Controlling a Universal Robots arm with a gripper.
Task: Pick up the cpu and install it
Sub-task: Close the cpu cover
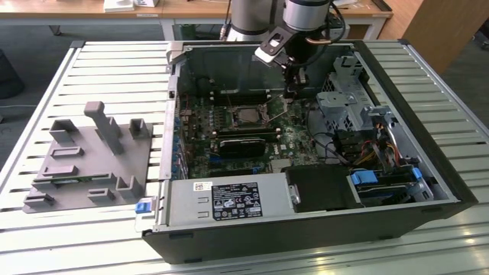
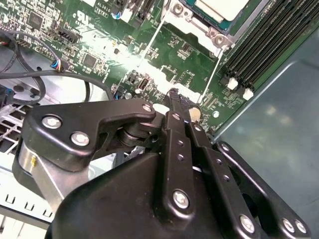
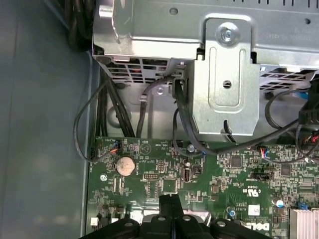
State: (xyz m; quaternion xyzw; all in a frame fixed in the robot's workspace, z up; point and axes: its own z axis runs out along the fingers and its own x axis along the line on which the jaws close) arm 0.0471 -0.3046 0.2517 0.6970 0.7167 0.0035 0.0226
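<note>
Silver-grey metal marks the cpu, which lies flat in its socket on the green board inside the open computer case. The gripper hangs low over the board, near the socket and toward the exterior view's right of it. In both wrist views its black fingers are pressed together with nothing between them; whether the tip touches the board cannot be told. A thin metal lever runs beside the tip. On the slatted table, a grey plastic holder sits at the exterior view's left of the case.
</note>
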